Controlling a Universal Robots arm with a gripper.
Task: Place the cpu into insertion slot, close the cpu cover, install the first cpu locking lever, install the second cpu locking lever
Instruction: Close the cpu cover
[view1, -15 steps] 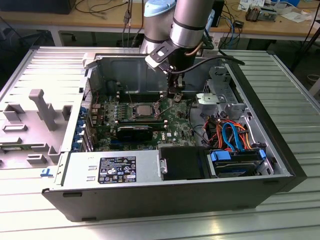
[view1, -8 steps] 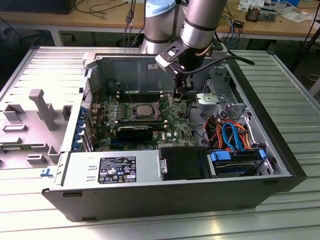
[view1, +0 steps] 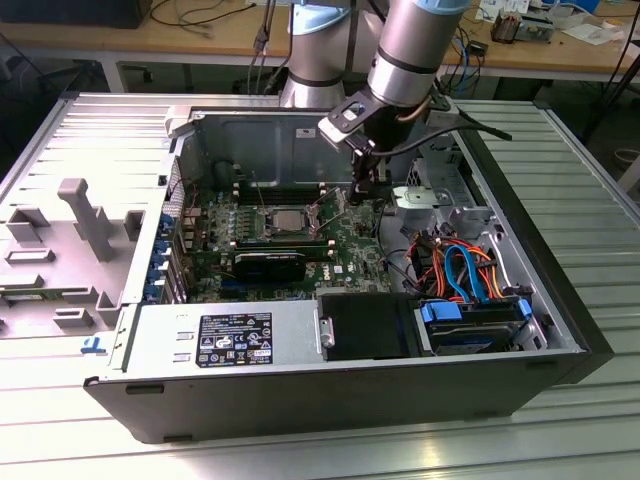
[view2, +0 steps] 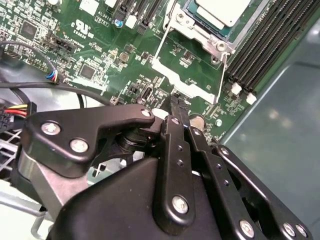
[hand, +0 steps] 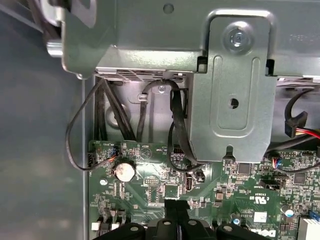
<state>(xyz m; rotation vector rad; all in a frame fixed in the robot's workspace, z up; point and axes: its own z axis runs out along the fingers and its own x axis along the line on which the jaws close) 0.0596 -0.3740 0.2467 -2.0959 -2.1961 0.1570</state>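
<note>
Silvery metal marks the cpu (view2: 222, 9), seated flat in the insertion slot (view2: 200, 32) on the green circuit board (view2: 100, 55) of an opened computer case (view1: 300, 390) lying on the bench (view1: 590, 230). The cpu cover (view2: 175, 75), a thin frame with the board showing through its window, appears to stand hinged up off the slot, not yet laid over the chip. Its broad free edge is the part nearest the gripper (view2: 175, 102) and runs crosswise to the gripper's line of reach.

The gripper's black fingers are drawn together into one narrow tip, with nothing visibly pinched between them. That tip sits just beside the cover's free edge; whether it touches or is narrowly apart cannot be told. The chip lies straight ahead of the tip, just beyond the raised frame, with long black memory slots (view2: 260, 45) alongside. Closing the cover looks to be the step in hand.

The second wrist view takes in chip, frame and tip together. The first wrist view shows the tip over the board, with a coin battery (hand: 124, 171), black cables (hand: 177, 125) and a grey metal bracket (hand: 232, 100) beyond it. The exterior view has the arm (view1: 410, 50) reaching down into the case.
</note>
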